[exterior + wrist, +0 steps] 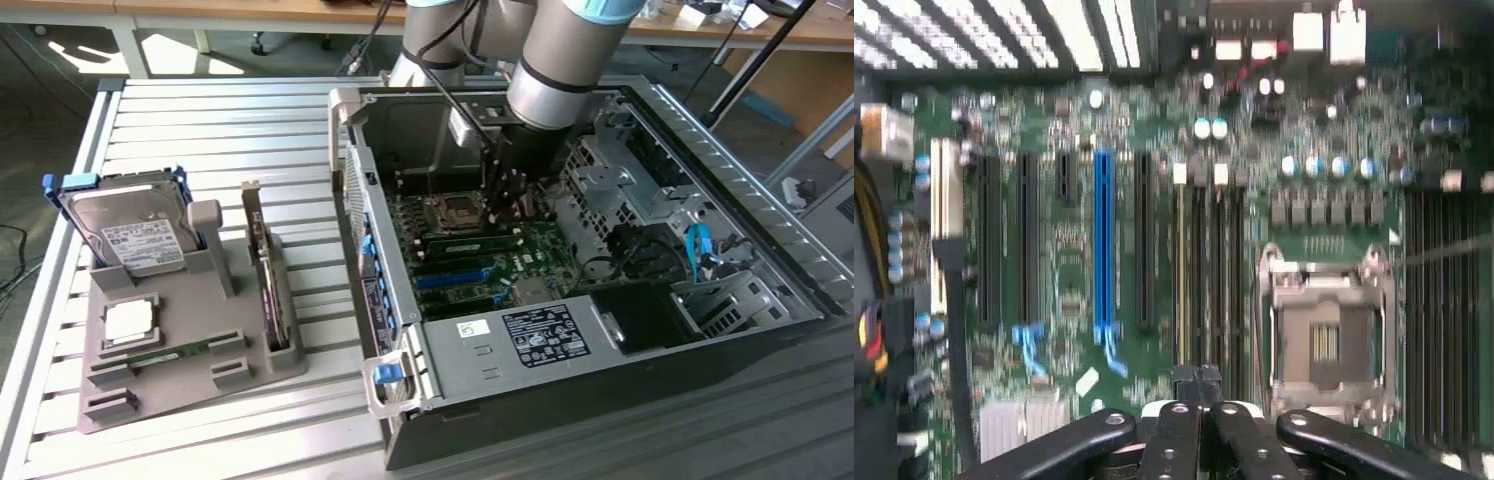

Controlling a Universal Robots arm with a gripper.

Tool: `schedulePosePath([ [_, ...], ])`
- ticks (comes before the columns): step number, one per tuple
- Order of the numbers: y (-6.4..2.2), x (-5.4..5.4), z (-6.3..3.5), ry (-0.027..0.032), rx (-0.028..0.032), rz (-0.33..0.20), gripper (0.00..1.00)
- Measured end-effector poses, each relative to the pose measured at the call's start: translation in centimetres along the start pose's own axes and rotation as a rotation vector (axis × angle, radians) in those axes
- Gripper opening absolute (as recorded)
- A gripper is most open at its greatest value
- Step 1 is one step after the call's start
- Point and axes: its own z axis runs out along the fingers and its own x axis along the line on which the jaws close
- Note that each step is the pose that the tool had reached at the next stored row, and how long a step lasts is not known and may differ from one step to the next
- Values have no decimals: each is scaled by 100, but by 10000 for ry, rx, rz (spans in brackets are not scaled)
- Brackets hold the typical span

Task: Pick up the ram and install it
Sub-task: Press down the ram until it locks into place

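While I hovered inside the case, the gripper (1201, 385) was shut, holding nothing.
The ram (470, 247) lay seated lengthwise just beside the fingertips (503, 212).

- Open computer case (667, 330) on slatted table (200, 130); motherboard (467, 250) exposed.
- Grey holder (174, 340) carries hard drive (134, 235), expansion card (271, 290), processor chip (130, 320).
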Motion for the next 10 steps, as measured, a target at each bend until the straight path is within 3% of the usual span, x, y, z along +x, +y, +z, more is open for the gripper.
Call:
schedulePosePath([
  [1,79,1,11,1,2,-1,11],
  [3,80,63,113,2,0,0,11],
  [6,78,64,191,5,-1,0,11],
  [7,78,64,192,3,0,0,11],
  [8,81,62,120,-6,5,-1,11],
  [9,87,52,113,26,1,1,11],
  [10,85,53,174,33,-1,0,11],
])
